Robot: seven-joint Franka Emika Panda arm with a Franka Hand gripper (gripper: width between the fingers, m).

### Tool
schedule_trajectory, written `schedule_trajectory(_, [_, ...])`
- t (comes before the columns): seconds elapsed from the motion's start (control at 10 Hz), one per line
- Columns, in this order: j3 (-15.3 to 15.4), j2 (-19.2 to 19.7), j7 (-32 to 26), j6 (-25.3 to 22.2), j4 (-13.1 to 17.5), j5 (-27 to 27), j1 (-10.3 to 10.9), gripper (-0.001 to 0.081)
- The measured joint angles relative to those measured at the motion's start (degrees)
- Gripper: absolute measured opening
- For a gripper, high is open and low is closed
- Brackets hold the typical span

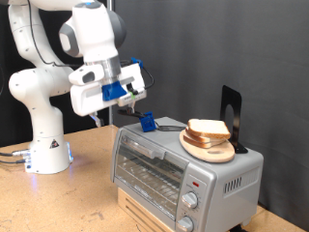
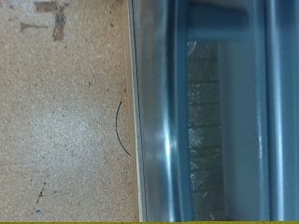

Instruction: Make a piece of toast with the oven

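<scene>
The oven (image 1: 179, 164) was a boxy silver-grey toaster oven with a glass-fronted door, shut, a wire rack faintly visible behind the glass and two round knobs (image 1: 192, 212) at the exterior view's right end of its front. It stood on a pale wooden block (image 1: 145, 215) over a speckled particle-board table (image 1: 87, 188). On the oven's flat top sat a round wooden plate (image 1: 208, 148) carrying a small pile of pale bread slices (image 1: 208, 130) with tan crusts; which of them was the piece of toast could not be told. Behind the plate stood a dark, upright stand (image 1: 230, 108), and a small blue object (image 1: 147, 122) hung from the gripper above the oven's top towards the exterior view's left.

The gripper (image 1: 135, 104), white with blue parts, hung above the oven's top at the exterior view's left, apart from the plate. Its fingers were spread.

The wrist view showed the oven's shiny door handle (image 2: 215, 23), the glass and the grainy table (image 2: 65, 121), with a thin dark curved line (image 2: 120, 126) just beside the oven's edge.
</scene>
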Motion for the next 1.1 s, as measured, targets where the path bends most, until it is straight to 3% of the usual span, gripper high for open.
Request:
schedule_trajectory(0.7, [0.7,7.3,1.4,6.9,-1.5,-2.3,-0.1,0.0682])
schedule_trajectory(1.1, [0.5,7.4,1.4,7.0,-1.5,-2.3,-0.5,0.0682])
